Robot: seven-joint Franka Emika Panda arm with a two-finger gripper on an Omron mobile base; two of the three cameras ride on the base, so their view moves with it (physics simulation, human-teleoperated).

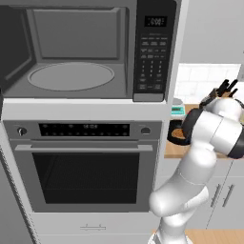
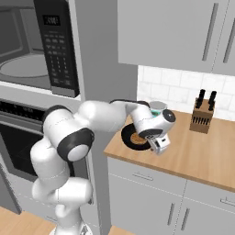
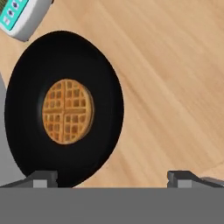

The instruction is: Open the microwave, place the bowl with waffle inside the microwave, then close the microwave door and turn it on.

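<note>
One microwave (image 1: 86,50), one oven (image 1: 86,164), one bowl with waffle (image 3: 63,109), one knife block (image 2: 202,117), one scale (image 3: 19,15).

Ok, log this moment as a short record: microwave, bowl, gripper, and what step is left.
microwave: open, cavity bare apart from the turntable
bowl with waffle: on the wooden counter, right of the oven stack, not held
gripper: open, above the bowl's edge, one fingertip by the rim, the other over bare counter
nearby: knife block
next step: grasp the bowl
</note>
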